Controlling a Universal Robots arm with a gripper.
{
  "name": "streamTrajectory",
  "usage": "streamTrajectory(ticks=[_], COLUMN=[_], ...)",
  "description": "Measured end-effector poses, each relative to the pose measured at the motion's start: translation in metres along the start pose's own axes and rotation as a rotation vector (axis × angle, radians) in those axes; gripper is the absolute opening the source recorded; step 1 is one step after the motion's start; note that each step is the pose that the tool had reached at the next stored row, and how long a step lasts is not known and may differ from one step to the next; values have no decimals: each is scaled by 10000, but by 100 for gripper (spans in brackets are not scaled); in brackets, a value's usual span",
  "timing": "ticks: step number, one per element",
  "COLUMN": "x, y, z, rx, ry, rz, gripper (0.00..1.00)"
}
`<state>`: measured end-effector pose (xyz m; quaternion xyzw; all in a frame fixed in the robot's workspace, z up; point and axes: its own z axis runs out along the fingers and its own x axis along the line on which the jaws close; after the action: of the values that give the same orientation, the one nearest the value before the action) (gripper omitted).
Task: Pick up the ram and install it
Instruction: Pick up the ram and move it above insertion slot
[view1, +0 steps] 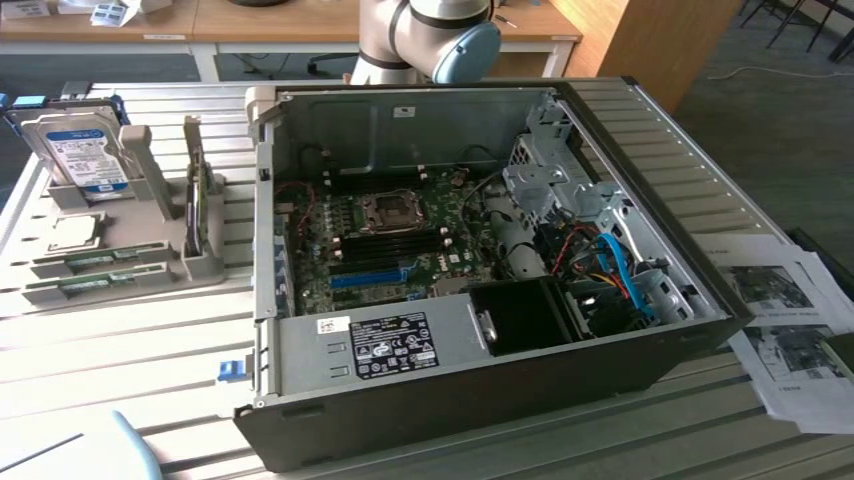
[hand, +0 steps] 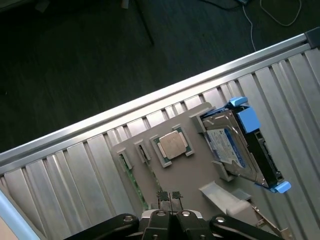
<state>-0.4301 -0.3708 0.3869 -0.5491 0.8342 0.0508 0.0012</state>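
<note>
Resting in the grey holder (view1: 203, 268) at the exterior view's left, the ram (view1: 100, 262) lies well apart from the open computer case (view1: 441, 420). In the wrist view, the gripper (hand: 169, 196), pinched shut and empty, hovers high up, still well away from the ram (hand: 131, 180).

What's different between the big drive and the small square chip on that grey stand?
The drive stands on edge; the square chip lies flat. The drive is much larger, with a blue-white label; the chip has a plain metal top. Both sit in the grey stand.
</note>
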Motion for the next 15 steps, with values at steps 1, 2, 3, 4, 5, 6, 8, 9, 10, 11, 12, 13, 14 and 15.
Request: streamTrajectory(ticks=[1,2,3,4,5,6,8,9,10,11,12,13,14,15], x=[0,0,0,0,1,1,1,1,1,1,1,1,1,1], y=[0,0,0,0,0,0,-1,-1,-1,-1,-1,-1,-1,-1], z=[0,0,0,0,0,0,0,0,0,0,0,0,0,0], rx=[-6,-12,-17,-23,-29,-35,-48,-54,-60,-66,-72,-77,-84,-91], ry=[8,17,25,33,42,51,69,78,86,95,104,113,122,131], rz=[-98,-202,-299,-399,-505,-609,-821,-923,-1026,-1130,-1234,-1339,-1444,-1559], gripper=[9,9,9,9,9,9,9,9,9,9,9,9,9,9])
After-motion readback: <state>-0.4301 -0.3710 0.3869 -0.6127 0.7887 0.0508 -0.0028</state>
